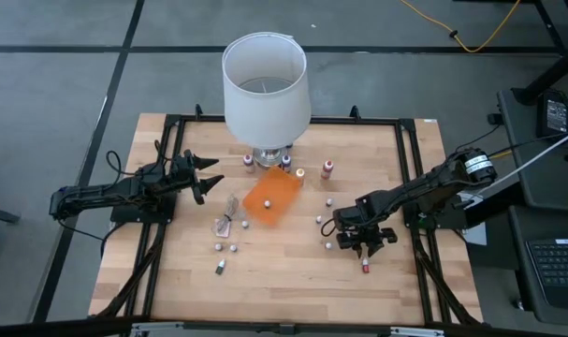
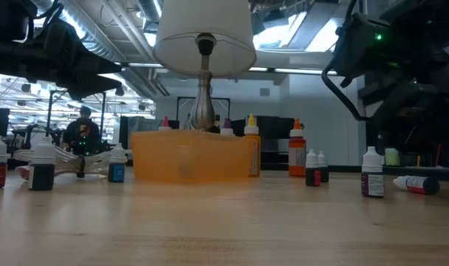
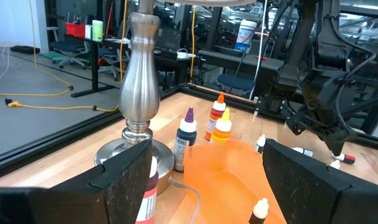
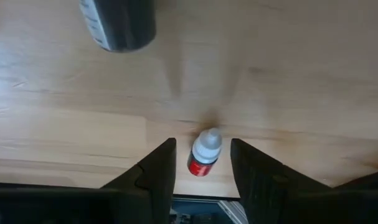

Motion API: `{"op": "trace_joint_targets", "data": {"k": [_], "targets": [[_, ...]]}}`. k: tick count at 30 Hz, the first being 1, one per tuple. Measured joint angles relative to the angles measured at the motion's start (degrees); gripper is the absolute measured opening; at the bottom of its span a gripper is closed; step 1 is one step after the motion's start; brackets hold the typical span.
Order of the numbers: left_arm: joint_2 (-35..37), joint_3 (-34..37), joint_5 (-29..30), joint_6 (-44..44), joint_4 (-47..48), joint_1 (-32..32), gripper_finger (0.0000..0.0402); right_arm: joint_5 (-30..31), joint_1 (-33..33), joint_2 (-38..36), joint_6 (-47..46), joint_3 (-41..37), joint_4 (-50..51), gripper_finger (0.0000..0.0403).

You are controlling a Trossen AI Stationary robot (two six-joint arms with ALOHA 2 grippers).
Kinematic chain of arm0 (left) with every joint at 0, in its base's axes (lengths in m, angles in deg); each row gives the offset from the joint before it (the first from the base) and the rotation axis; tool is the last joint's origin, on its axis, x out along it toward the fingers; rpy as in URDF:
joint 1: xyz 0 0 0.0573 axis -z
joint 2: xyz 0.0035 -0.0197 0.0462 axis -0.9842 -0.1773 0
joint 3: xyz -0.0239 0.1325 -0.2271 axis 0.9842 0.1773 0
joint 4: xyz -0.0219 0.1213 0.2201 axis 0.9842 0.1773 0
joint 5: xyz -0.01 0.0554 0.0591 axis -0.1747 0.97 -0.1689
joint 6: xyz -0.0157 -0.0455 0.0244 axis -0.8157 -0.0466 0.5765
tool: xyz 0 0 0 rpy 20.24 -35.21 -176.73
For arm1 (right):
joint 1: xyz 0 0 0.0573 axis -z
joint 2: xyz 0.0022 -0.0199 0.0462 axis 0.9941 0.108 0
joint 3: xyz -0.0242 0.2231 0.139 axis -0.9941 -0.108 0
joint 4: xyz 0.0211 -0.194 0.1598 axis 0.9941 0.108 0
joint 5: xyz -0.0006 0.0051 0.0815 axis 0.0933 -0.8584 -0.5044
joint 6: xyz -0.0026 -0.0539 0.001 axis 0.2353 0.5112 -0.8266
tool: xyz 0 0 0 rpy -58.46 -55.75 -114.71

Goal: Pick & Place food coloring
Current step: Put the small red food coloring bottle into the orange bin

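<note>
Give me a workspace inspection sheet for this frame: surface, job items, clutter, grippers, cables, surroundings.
Surface: wooden table, in a black frame.
Job's things: food coloring bottles scattered around the orange tray; a red bottle lies on its side between the right fingers.
Clutter: lamp at the far edge; bundled lamp cord beside the tray.
Grippers: left gripper open, hovering left of the tray; right gripper open, straddling the red bottle, not closed.
Cables: yellow cable on the floor beyond the table.
Surroundings: person seated far behind.
</note>
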Motion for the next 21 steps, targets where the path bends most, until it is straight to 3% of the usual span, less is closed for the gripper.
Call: {"op": "trace_joint_targets", "data": {"k": [9,21], "targets": [[-0.01,0.00,0.00,0.00,0.00,-0.01,0.0294,1.49,-1.87,0.02,-5.88,-1.75,-6.03,0.0154],[-0.01,0.00,0.00,0.00,0.00,0.01,0.0294,2.06,-3.72,0.00,-6.36,-2.95,-7.58,0.0154]]}}
